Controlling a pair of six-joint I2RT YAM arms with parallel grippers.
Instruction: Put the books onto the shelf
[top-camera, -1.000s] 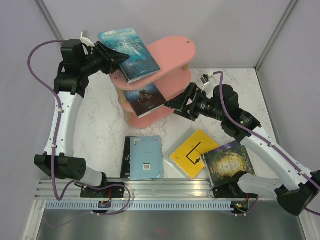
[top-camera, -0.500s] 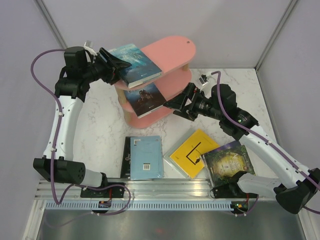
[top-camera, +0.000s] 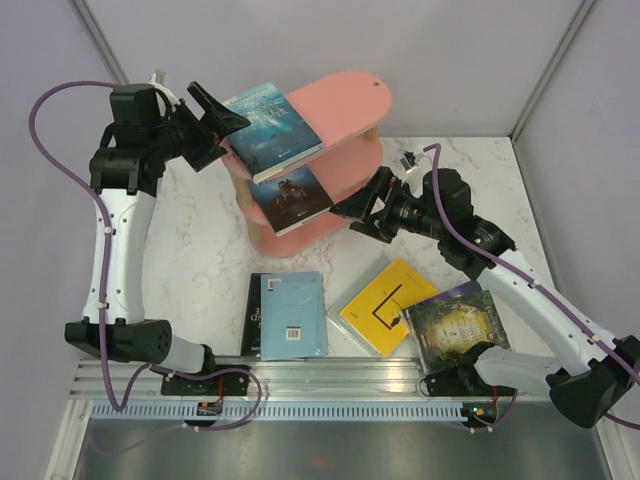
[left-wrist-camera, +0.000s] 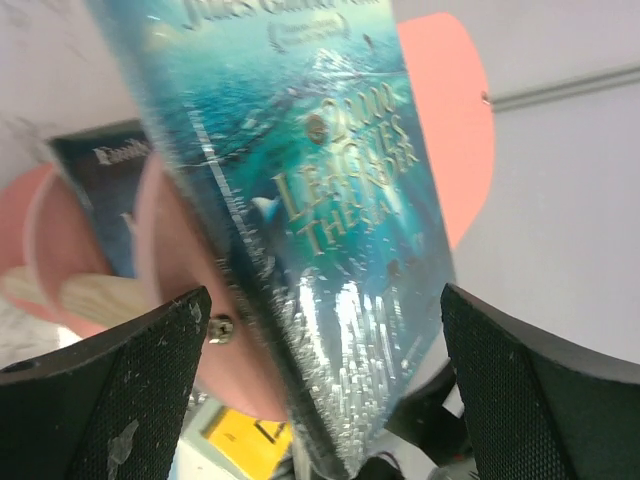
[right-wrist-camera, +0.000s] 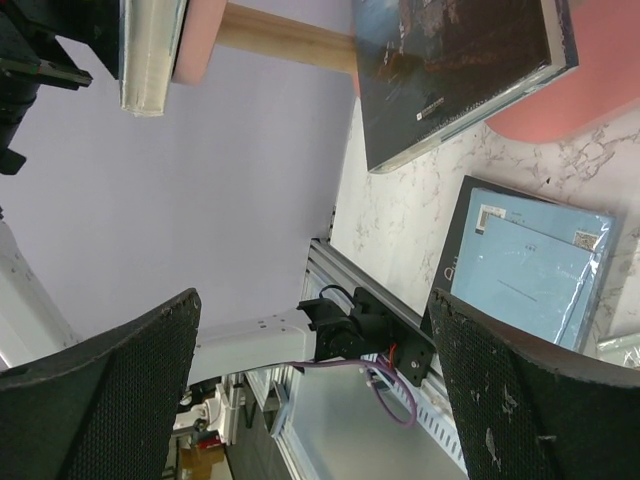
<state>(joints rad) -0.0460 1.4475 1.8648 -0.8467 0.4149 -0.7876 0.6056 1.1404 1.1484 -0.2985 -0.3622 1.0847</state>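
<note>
Lying flat on the top board of the pink shelf (top-camera: 345, 100), the teal-blue paperback (top-camera: 272, 125), with "Leagues" legible on its cover, overhangs the board's left end. The left gripper (top-camera: 228, 135) sits at that overhanging edge, its jaws spread wide to either side and pinching nothing. The dark castle book (top-camera: 290, 195) rests on the middle board. The right gripper (top-camera: 350, 212), likewise spread and empty, hovers just beside the shelf's right side. On the marble table (top-camera: 200, 250) the pale grey-blue book (top-camera: 295, 315) lies atop the black book (top-camera: 255, 312), with the yellow book (top-camera: 385, 305) and the green-gold book (top-camera: 460, 325) nearby.
</note>
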